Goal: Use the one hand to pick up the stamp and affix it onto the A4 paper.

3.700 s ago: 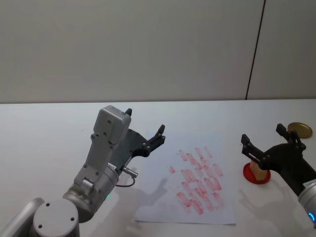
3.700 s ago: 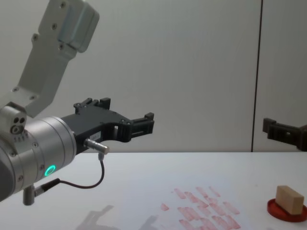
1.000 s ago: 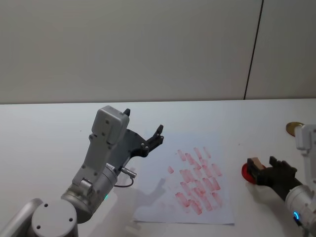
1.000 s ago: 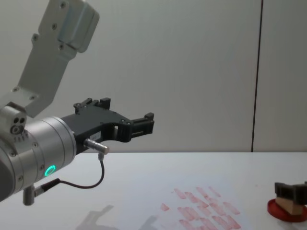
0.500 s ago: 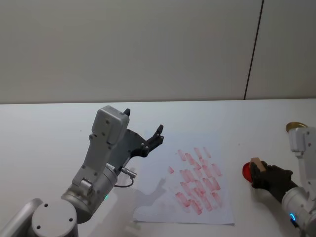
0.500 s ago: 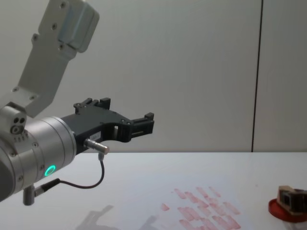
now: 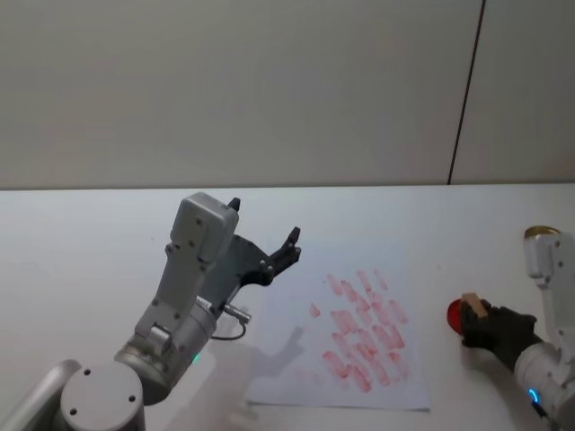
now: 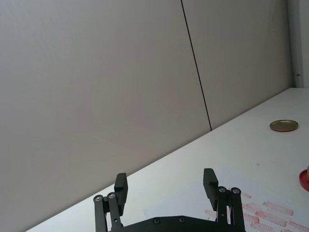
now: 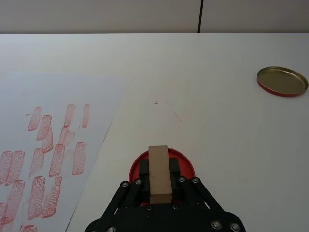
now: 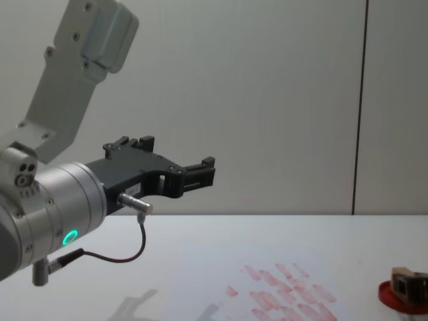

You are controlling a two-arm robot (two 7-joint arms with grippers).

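The light wooden stamp (image 9: 159,171) stands over the round red ink pad (image 9: 186,162), and my right gripper (image 9: 159,182) is shut on it, one black finger against each side. From the head the stamp (image 7: 472,304) and the right gripper (image 7: 478,321) sit at the table's right, beside the pad (image 7: 455,313). The chest view has the gripper (image 10: 409,283) low over the pad (image 10: 400,298). The A4 paper (image 7: 287,364), with rows of red marks, lies left of the pad, also seen as the sheet (image 9: 29,92). My left gripper (image 7: 263,222) hangs open in the air above the paper's left edge.
A gold round lid (image 9: 282,80) lies on the white table beyond the pad, at the far right (image 7: 542,232). The big left arm (image 10: 60,200) with its green-lit ring fills the left side. A grey wall stands behind the table.
The right gripper, open above the stamp 3.7 s ago, has come down and shut on it. Over the last second it drew slightly back and right. The left arm has not moved.
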